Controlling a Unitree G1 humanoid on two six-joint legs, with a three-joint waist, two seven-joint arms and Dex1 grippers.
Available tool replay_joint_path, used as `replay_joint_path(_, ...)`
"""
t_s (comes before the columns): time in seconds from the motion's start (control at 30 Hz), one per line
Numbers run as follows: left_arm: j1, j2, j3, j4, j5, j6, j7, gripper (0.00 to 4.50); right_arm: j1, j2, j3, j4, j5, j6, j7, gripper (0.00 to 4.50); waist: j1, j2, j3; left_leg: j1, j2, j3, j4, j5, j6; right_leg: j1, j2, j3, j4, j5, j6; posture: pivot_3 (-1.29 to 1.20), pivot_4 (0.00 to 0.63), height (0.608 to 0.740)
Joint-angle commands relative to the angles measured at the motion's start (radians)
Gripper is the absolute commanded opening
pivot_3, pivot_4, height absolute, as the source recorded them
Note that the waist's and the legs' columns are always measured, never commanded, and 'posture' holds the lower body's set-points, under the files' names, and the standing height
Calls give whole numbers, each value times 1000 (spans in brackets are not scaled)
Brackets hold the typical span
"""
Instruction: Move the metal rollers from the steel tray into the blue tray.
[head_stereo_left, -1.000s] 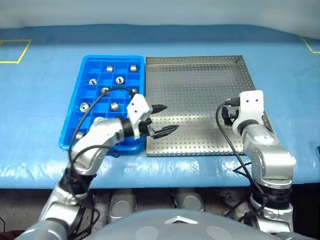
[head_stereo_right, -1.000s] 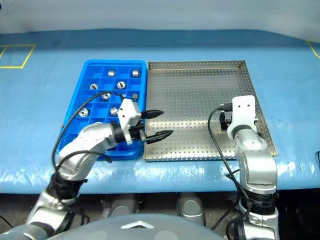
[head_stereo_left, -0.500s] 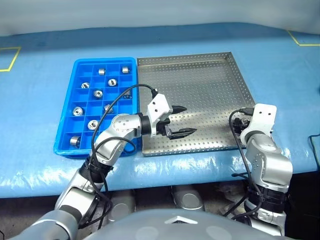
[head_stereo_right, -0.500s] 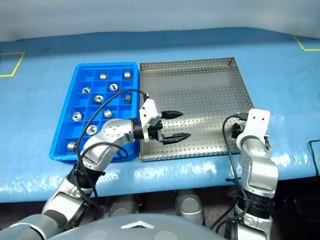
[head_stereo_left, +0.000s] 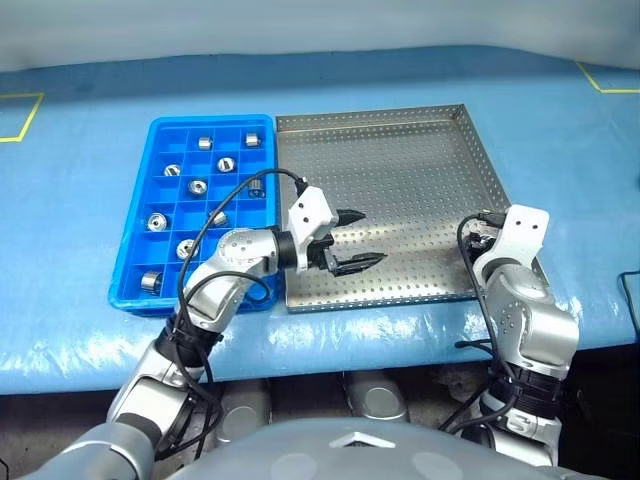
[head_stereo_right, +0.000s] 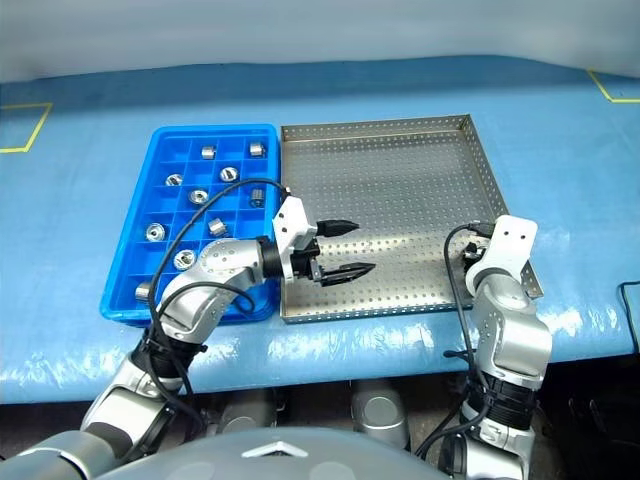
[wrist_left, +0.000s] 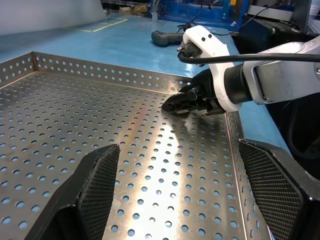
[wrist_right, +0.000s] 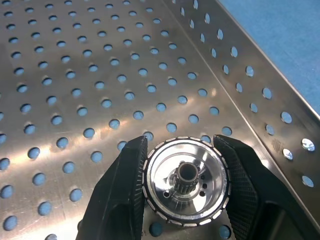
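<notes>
A: What has just changed?

B: My right gripper (wrist_right: 186, 165), apart a moment ago, has closed its fingers (wrist_right: 125, 190) on a metal roller (wrist_right: 186, 181) near the right rim of the steel tray (head_stereo_left: 400, 150).

A: And your left gripper (head_stereo_left: 352, 240)?

B: Spread wide, empty, over the tray's near edge. I judge a lift to the blue tray (head_stereo_left: 150, 180) comes next; other rollers (head_stereo_left: 196, 186) already sit there.

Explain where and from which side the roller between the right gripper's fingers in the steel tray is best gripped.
Grip the roller across its round outer wall, coming from above. It lies flat on the steel tray near the rim, hollow centre facing up, so only the sides are free. The right gripper already pinches it that way, one finger on each side.
</notes>
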Motion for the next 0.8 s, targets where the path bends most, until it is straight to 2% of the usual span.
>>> replay_joint_path(0.03,-4,6,62,-53,-21,-9,15,4135,-47,12,45,-108,35,-12,24,1720,0,0,0,0,0,0,0,0,0,0,0,0,0,0,0,-94,150,740)
replay_joint_path(0.13,3,45,144,-91,-30,0,44,4135,-83,28,143,-169,96,7,98,1720,-3,0,0,0,0,0,0,0,0,0,1,0,0,0,0,-72,150,740)
replay_joint_path(0.3,87,215,305,-206,-22,77,82,4135,-162,40,397,-204,223,64,278,1720,-1,0,0,1,3,-1,-3,0,0,-1,3,0,1,-1,-2,-28,150,740)
replay_joint_path(0.4,159,332,387,-279,-15,116,78,4135,-226,55,512,-145,252,34,350,1720,14,0,1,0,3,-3,-5,0,0,-3,3,-2,0,-2,-3,27,150,740)
replay_joint_path(0.53,230,430,503,-363,-31,146,87,4135,-306,75,613,-32,233,-20,398,1720,54,-2,2,-4,1,-2,-6,0,0,-7,0,-3,0,-2,-4,89,150,740)
replay_joint_path(0.67,291,462,598,-413,-38,172,115,4135,-364,106,671,70,220,-55,421,1720,89,-3,2,-4,1,-2,-6,0,0,-7,-1,-4,-1,-2,-4,148,150,740)
replay_joint_path(0.8,341,436,593,-447,-41,185,153,4135,-372,116,689,131,217,-64,435,1720,115,-4,2,-4,1,-2,-7,0,0,-7,-1,-5,-1,-2,-6,175,150,740)
